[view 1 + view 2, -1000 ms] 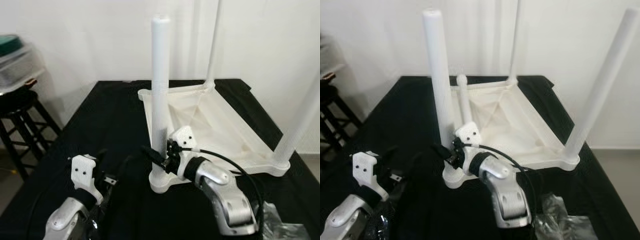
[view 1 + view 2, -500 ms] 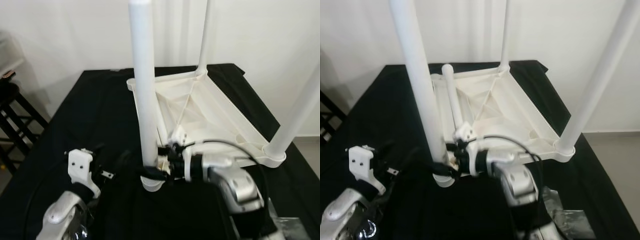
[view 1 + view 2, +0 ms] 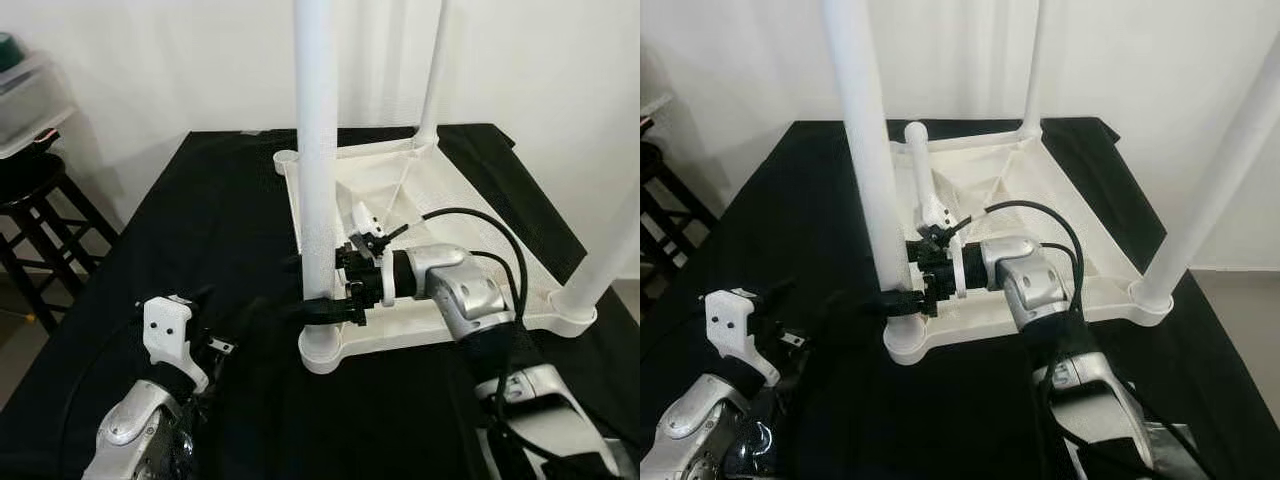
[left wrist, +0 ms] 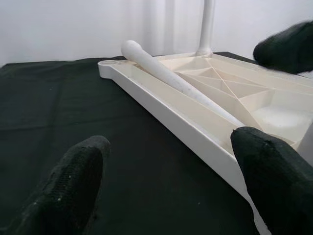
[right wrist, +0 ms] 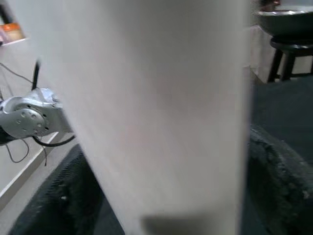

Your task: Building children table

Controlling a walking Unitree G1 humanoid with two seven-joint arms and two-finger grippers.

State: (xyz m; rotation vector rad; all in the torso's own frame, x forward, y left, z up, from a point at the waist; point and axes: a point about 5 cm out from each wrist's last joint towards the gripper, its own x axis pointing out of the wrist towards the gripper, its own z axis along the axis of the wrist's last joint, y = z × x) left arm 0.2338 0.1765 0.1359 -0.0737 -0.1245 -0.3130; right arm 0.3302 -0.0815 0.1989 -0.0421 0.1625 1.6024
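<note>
Right gripper [image 3: 318, 298] jaws clamp a smooth white plastic leg [image 3: 316, 150] low down. Left gripper [image 4: 171, 181] jaws gape empty beside the ribbed white tabletop [image 3: 470, 235].

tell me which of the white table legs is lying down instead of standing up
The loose leg lying inside the upturned tabletop, along its left edge. The other three stand upright in corner sockets, and the right gripper is clamped on the near-left one.
</note>
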